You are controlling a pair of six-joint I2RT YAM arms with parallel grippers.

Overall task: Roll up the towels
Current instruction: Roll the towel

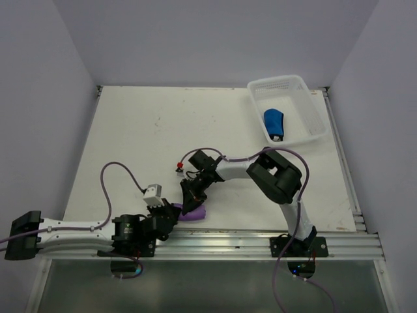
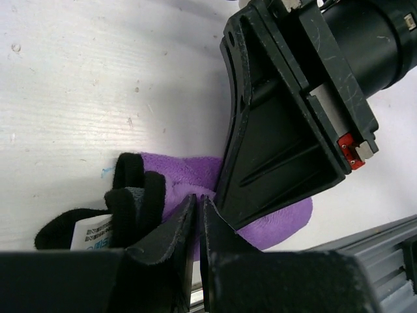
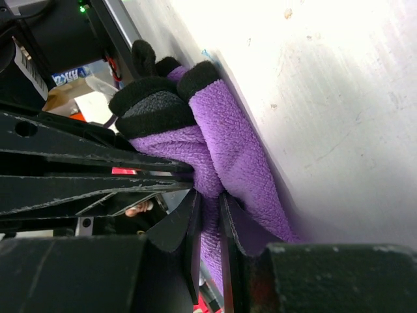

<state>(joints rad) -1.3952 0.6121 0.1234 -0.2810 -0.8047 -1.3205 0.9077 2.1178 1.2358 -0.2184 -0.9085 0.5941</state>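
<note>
The purple towel (image 1: 196, 214) lies bunched at the table's near edge, between the two arms. Its dark hem (image 3: 153, 104) is curled up at one end, with a white label (image 2: 91, 233) showing. My right gripper (image 3: 208, 199) is shut on a fold of the purple cloth (image 3: 228, 143) and comes down on it from above (image 1: 193, 202). My left gripper (image 2: 197, 199) reaches in from the left (image 1: 172, 214), its jaws pinched almost together on the towel's edge (image 2: 189, 171). The right finger (image 2: 273, 163) stands close against them. The blue towel (image 1: 273, 122) lies rolled in the basket.
The white perforated basket (image 1: 315, 112) stands at the back right of the table. A metal rail (image 1: 260, 238) runs along the near edge just in front of the purple towel. Purple cables loop over both arms.
</note>
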